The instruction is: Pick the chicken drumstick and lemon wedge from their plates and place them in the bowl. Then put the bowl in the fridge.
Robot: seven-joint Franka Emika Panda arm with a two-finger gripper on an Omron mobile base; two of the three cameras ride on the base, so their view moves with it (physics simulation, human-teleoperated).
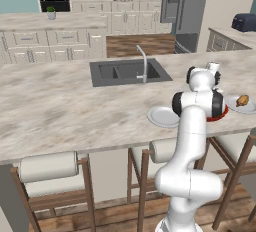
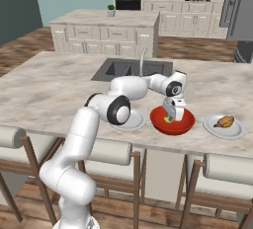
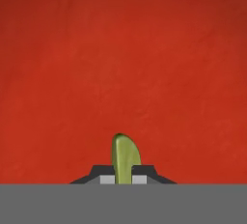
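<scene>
- Right base view puts the whole job in front of you on the marble tabletop point(image 2: 59, 90): the red bowl point(image 2: 184, 124) sits near the front edge between two white plates, the empty plate point(image 2: 132, 120) on one side and the plate point(image 2: 237, 130) that carries the chicken drumstick point(image 2: 225, 121) on the other.
- Bowl: judge it rigid, glossy and likely slick. It is wide and shallow, so for the fridge run you would pinch the rim, one finger inside and one outside, and carry it level so the food does not slide.
- Drumstick: a firm, rounded, uneven lump, a little bigger than the wedge. Take it across its thicker middle; it could roll between narrow tips.
- Gripper point(image 2: 171, 118): it hangs inside the bowl, clenched on the lemon wedge point(image 3: 124, 156), and the hand view looks straight onto the red floor.
- Wedge: tiny, light, probably soft and slippery. It is held by its base with the green tip poking out, so let it go low over the bowl.
</scene>
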